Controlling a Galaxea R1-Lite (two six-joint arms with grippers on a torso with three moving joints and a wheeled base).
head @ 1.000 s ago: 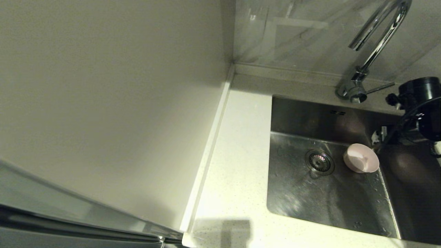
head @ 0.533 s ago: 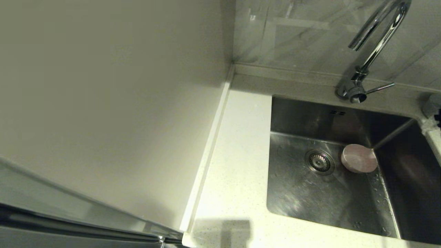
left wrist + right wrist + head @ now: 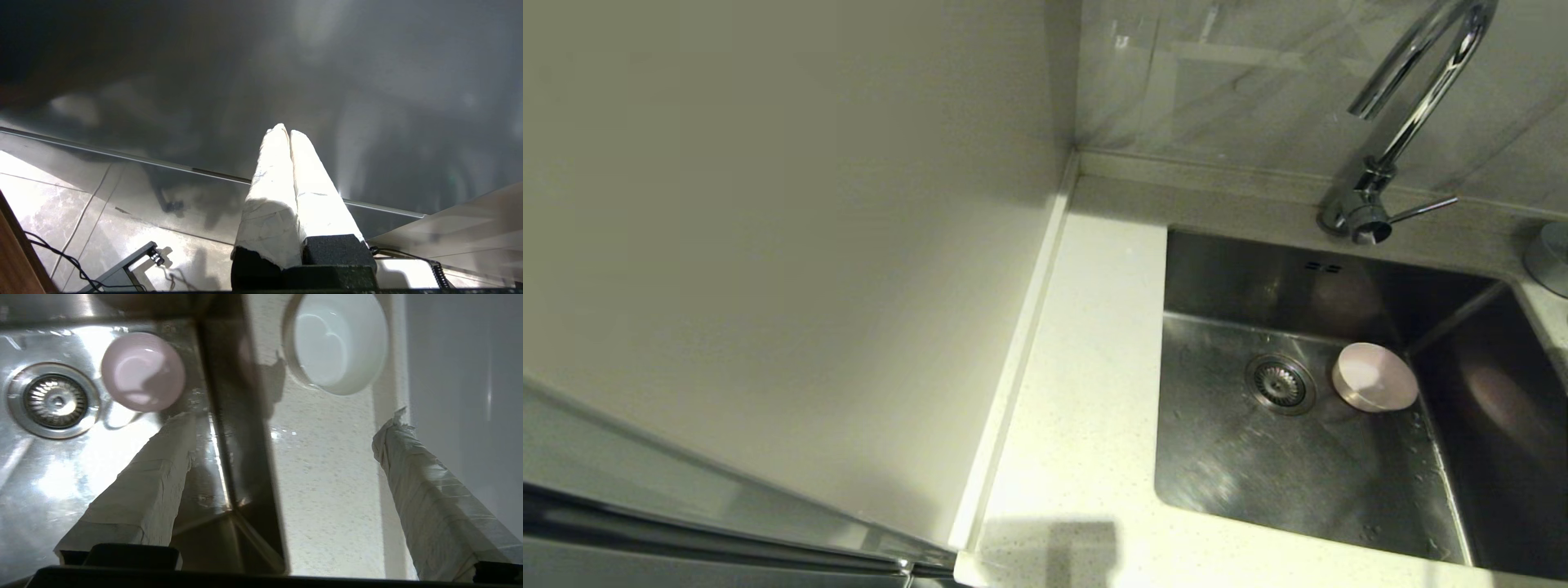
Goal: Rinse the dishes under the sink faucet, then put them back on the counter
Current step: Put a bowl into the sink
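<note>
The pale pink bowl (image 3: 1374,377) (image 3: 143,371) rests on the floor of the steel sink (image 3: 1298,482), just right of the drain strainer (image 3: 1281,384). Nothing holds it. The chrome faucet (image 3: 1413,106) stands behind the basin, and I see no water running. A pale mint-white bowl (image 3: 335,343) sits on the speckled counter (image 3: 327,477) right of the sink; only its edge (image 3: 1553,260) shows in the head view. My right gripper (image 3: 284,422) hangs open and empty above the sink's right rim, outside the head view. The pale blue bowl is out of view.
The left gripper (image 3: 286,131) is parked low, shut on nothing, pointing at a dark cabinet front over a tiled floor. A plain off-white panel (image 3: 792,245) walls off the counter strip (image 3: 1086,367) left of the sink. A grey tiled backsplash (image 3: 1241,82) rises behind.
The right gripper has let go of the pink bowl and drawn back to the right, out of the head view. The bowl has settled from tilted to flat on the sink floor.
</note>
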